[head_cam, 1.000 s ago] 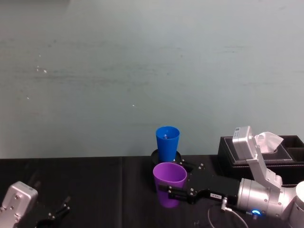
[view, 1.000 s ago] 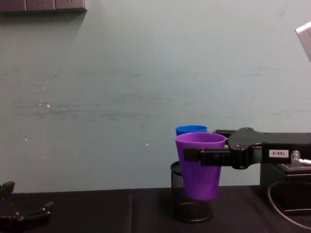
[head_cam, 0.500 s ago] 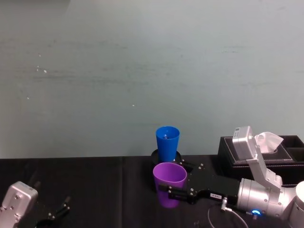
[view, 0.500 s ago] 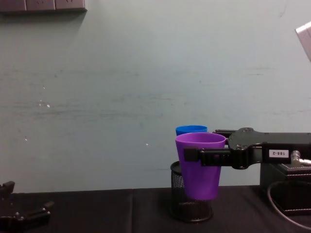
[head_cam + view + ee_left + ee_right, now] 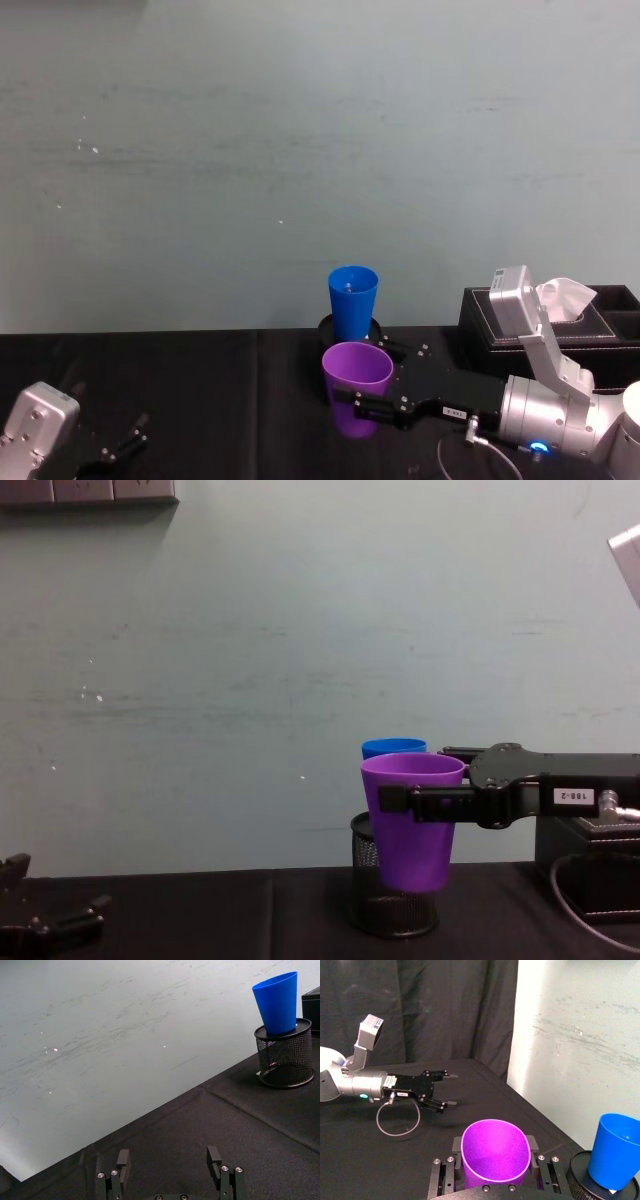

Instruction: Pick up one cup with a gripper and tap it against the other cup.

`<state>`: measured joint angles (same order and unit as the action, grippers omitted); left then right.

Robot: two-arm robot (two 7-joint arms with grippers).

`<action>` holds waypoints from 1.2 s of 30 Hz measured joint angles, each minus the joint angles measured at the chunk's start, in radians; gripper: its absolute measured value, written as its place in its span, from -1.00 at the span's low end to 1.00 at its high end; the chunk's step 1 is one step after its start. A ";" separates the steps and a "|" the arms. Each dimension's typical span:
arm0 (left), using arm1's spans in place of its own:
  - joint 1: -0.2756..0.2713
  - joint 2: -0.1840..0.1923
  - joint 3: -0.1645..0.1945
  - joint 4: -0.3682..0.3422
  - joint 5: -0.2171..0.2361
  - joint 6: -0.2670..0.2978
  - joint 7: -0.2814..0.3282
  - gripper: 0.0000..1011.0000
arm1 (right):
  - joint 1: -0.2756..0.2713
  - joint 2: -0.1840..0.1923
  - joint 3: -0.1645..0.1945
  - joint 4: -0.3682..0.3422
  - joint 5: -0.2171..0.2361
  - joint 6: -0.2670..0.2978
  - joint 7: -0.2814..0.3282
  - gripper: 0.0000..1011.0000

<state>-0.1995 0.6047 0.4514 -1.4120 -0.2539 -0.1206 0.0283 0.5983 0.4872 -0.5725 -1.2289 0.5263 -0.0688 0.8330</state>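
A robotics test bench in a lab is suggested — a table (image 5: 200,1135) draped in black cloth is set against a scuffed pale wall (image 5: 300,150), and a black curtain (image 5: 420,1005) is hung beside that wall. Office props are laid out: a mesh pen holder (image 5: 285,1057) and a black tissue box (image 5: 480,322).
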 joint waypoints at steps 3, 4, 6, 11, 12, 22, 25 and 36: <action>0.000 0.000 0.000 0.000 0.000 0.000 0.000 0.98 | 0.000 0.000 0.000 0.000 0.000 0.000 0.000 0.46; 0.000 0.000 0.000 0.000 0.000 0.000 0.000 0.98 | 0.000 0.000 0.000 0.000 0.000 0.000 0.000 0.46; 0.000 0.000 0.000 0.000 0.000 0.000 0.000 0.98 | 0.000 0.000 0.000 0.000 0.000 0.000 0.000 0.46; 0.000 0.000 0.000 0.000 0.000 0.000 0.000 0.98 | 0.000 0.000 0.000 0.000 0.000 0.000 0.000 0.46; 0.000 0.000 0.000 0.000 0.000 0.000 0.000 0.98 | 0.000 0.000 0.000 0.000 0.000 0.000 0.000 0.46; 0.000 0.000 0.000 0.000 0.000 0.000 0.000 0.98 | 0.000 0.000 0.000 0.000 0.000 0.000 0.000 0.46; 0.000 0.000 0.000 0.000 0.000 0.000 0.000 0.98 | 0.000 0.000 0.000 0.000 0.000 0.000 0.000 0.46; 0.000 0.000 0.000 0.000 0.000 0.000 0.000 0.98 | 0.000 0.000 0.000 0.000 0.000 0.000 0.000 0.46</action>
<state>-0.1995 0.6047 0.4514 -1.4120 -0.2539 -0.1205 0.0283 0.5983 0.4872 -0.5726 -1.2289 0.5262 -0.0688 0.8330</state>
